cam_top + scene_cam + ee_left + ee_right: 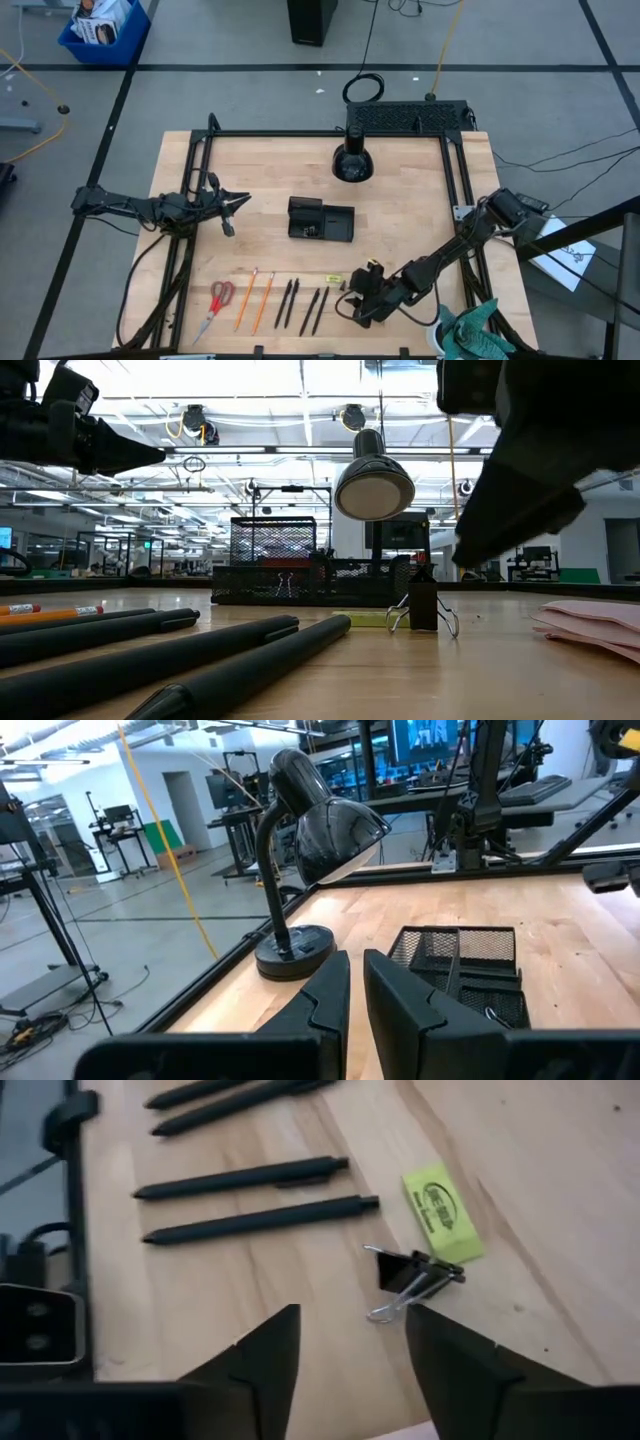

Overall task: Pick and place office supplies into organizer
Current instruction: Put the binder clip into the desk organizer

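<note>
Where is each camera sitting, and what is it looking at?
High view: above the table, looking down; both arms, organizer.
Low view: at tabletop height, looking across pens to a binder clip; an arm looms above.
Left wrist view: behind the left gripper, facing lamp and organizer.
Right wrist view: behind the open right gripper, looking at pens, clip, yellow-green eraser.
Shared: low and right wrist views both show the clip.

Binder clip (412,1275) lies just beside eraser (442,1212).
</note>
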Motion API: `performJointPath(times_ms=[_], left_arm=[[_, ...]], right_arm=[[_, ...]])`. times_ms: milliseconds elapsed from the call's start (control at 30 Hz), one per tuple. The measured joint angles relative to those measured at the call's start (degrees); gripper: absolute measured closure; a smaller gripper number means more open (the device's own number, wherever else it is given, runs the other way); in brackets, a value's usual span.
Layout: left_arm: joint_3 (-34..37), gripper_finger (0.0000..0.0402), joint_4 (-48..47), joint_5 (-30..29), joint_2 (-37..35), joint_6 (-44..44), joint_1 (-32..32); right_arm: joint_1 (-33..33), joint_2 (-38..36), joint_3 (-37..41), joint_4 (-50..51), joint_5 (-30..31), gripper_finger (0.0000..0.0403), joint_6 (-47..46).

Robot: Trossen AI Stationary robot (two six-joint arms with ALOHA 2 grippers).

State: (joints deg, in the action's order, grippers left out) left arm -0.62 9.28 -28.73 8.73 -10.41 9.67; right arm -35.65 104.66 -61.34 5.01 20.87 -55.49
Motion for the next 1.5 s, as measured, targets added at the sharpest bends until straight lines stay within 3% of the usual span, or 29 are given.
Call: performJointPath(times_ms=[633,867,1067,1333,1500], left_arm=[[0.0,0.0360,-0.6,0.2,0.0,5.2,0.0],[0.0,0.0360,-0.6,0.2,0.0,6.3,0.0],[0.0,0.0360,-0.6,0.2,0.0,6.4,0.0],[0.0,0.0360,-1.0,0.2,0.0,6.4,0.0],[0.0,0.0360,-0.9,0.2,0.0,6.4,0.0]], right_arm=[[3.3,4.6,0.0,-0.1,-1.2,0.0215,-1.9],[4.2,4.6,0.0,2.8,1.6,0.0222,-2.6],[4.4,4.5,-0.1,5.5,1.8,0.0274,-4.0],[4.2,4.5,0.0,6.2,1.8,0.0392,-2.1],[4.1,4.5,0.0,6.1,1.7,0.0393,-1.9]])
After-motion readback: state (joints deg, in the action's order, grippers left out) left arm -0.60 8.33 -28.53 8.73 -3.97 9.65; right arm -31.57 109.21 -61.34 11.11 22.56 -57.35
